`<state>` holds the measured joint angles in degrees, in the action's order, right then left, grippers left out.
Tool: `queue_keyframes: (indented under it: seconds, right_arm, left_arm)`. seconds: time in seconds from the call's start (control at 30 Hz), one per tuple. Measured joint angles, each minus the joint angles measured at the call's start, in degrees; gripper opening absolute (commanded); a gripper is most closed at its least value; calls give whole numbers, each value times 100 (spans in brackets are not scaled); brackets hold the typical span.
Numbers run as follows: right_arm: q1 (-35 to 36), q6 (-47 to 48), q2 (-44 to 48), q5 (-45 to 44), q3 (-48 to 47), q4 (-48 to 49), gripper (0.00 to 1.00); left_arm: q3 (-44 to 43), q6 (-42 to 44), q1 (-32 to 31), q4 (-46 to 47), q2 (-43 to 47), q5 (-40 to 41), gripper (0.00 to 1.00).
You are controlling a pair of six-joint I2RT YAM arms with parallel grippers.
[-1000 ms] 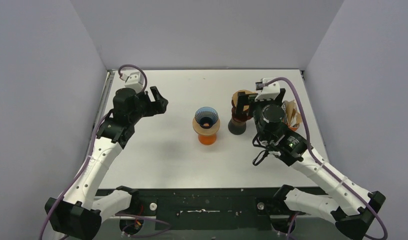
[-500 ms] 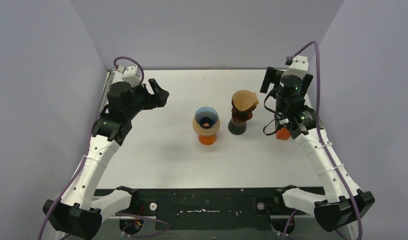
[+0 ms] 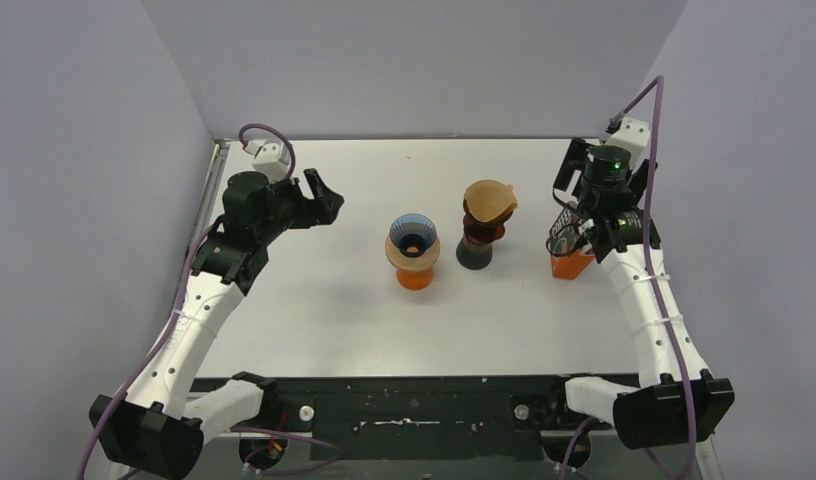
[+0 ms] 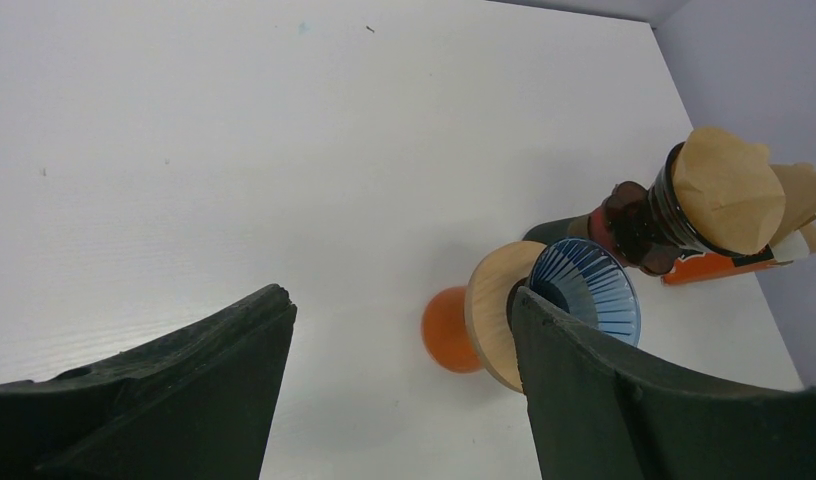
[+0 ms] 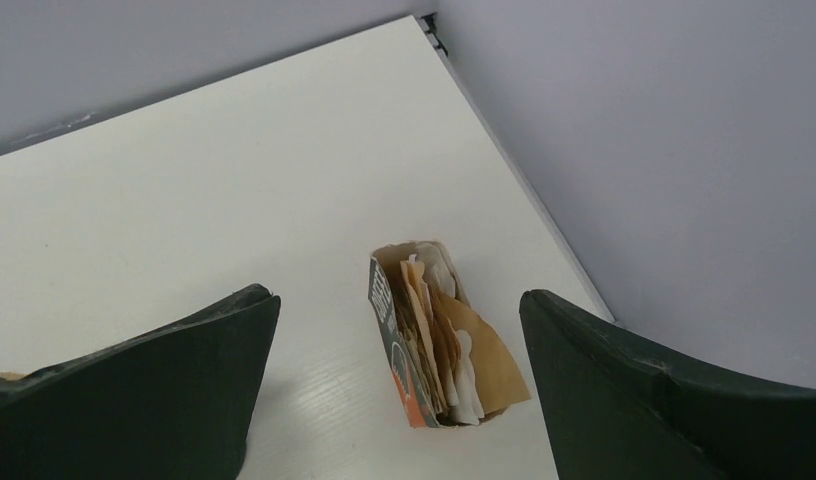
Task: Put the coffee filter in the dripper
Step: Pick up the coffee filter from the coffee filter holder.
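The right tool (image 5: pixel 396 300) hangs with its two dark fingers spread wide and nothing between them. Below it is an orange cardboard carton (image 5: pixel 409 385) stuffed with brown and white paper coffee filters (image 5: pixel 454 355). The carton stands upright near the bench's right edge. The left tool (image 4: pixel 399 300) is also spread well apart and holds nothing. It is raised above the left rear of the bench and aimed toward the middle.

The white matte bench (image 3: pixel 314 300) is boxed in on three sides by plain pale grey-lilac walls (image 3: pixel 424 60). A black strip (image 3: pixel 414 400) runs along its near edge, where the arm bases are bolted.

At the middle of the bench stands a blue ribbed cone dripper (image 3: pixel 413 230) with a pale wooden collar, seated on a round orange base. Just to its right, not touching it, stands a dark brown dripper (image 3: pixel 481 232) on a dark grey foot. A tan paper filter (image 3: pixel 490 198), creased into a cone with a pointed lip, sits in its mouth. The carton lies further right, between that dripper and the right wall.
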<state>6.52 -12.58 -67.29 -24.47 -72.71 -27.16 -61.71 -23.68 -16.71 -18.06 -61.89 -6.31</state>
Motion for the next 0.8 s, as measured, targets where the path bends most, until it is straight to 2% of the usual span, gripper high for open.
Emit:
queue_keyframes:
  seconds: [0.23,0.4,0.7,0.8]
  right_arm:
    - [-557,-195,-345,704,317,-103,82]
    - [-612,-251,-461,962,531,-125,62]
    - [-802,-337,-483,1139,629,-81,54]
    - [-811,-343,-496,1126,721,-37,45]
  left_arm:
    - [39,85,-149,28,0,26,77]
    - [50,166,-369,24,7,31,77]
    - [72,216,-522,11,79,190,77]
    - [72,240,-549,4,81,232,77]
